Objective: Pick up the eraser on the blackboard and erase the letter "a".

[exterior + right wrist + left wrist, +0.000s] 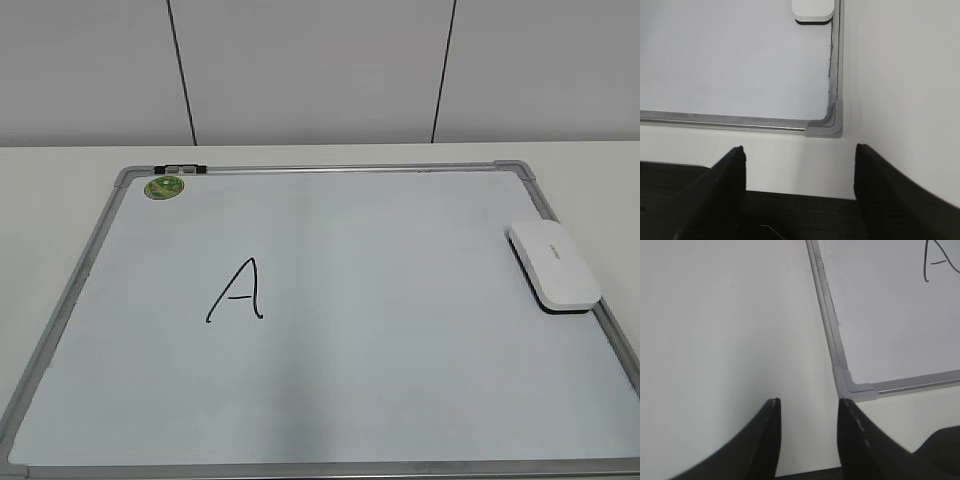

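the eraser point(553, 265) lies on the whiteboard point(400, 380)'s right edge, long axis running near-to-far, straight ahead of the empty, wide-spread right gripper point(800, 165), the nearer one; the left gripper point(807, 412) is parted and empty too.

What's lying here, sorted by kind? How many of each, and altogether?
Board: 1
Eraser: 1
Green sticker: 1
Written letter, a capital A: 1
Black clip on the board's top edge: 1
Grippers: 2, left and right, both empty
Total: 7
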Motion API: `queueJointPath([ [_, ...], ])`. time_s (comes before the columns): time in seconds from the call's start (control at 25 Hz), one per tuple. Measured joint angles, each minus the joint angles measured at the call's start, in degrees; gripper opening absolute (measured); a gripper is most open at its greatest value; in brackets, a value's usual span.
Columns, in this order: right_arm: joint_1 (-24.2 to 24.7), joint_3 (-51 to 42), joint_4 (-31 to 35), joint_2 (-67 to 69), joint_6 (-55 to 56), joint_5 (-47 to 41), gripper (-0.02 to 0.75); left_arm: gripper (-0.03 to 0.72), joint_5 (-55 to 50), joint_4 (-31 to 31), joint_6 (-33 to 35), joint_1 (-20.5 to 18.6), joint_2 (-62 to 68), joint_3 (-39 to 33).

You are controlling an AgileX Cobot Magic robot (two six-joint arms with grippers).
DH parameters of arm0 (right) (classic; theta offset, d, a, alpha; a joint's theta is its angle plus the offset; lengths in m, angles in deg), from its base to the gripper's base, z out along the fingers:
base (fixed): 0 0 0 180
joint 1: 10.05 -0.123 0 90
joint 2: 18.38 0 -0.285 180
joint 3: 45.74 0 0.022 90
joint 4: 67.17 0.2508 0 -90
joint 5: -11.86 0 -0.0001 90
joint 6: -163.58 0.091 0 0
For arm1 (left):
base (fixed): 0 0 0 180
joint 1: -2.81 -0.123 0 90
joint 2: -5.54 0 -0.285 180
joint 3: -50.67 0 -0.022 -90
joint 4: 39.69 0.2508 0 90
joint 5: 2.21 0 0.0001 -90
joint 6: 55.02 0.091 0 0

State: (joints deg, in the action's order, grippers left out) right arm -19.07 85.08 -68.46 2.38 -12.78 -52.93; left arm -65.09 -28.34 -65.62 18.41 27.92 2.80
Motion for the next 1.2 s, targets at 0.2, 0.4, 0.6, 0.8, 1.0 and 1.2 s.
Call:
queueJointPath([
  [0.2,0.0,0.0,0.0,0.0,0.0,0.0,0.502,0.267,0.0,0.0,0.0,0.0,0.0,0.0],
  [0.4,0.12,0.0,0.0,-2.2,0.0,0.0,0.502,0.262,0.0,-0.03,0.0,-2.05,-1.61,0.0],
  [0.6,3.03,0.0,0.02,-6.26,0.0,-0.14,0.502,0.262,0.0,-0.03,0.02,-8.34,-5.35,0.0],
  [0.8,7.26,0.0,0.02,-11.81,0.0,-0.34,0.502,0.262,0.0,-0.03,0.02,-11.9,-11.64,0.0],
  [1.0,8.08,0.0,0.02,-13.86,0.0,-0.43,0.502,0.262,-0.37,-0.03,0.02,-12.52,-14.01,0.0],
  [1.2,8.08,0.0,0.02,-13.86,0.0,-0.43,0.501,0.253,-0.37,-0.03,0.02,-12.55,-14.01,0.0],
])
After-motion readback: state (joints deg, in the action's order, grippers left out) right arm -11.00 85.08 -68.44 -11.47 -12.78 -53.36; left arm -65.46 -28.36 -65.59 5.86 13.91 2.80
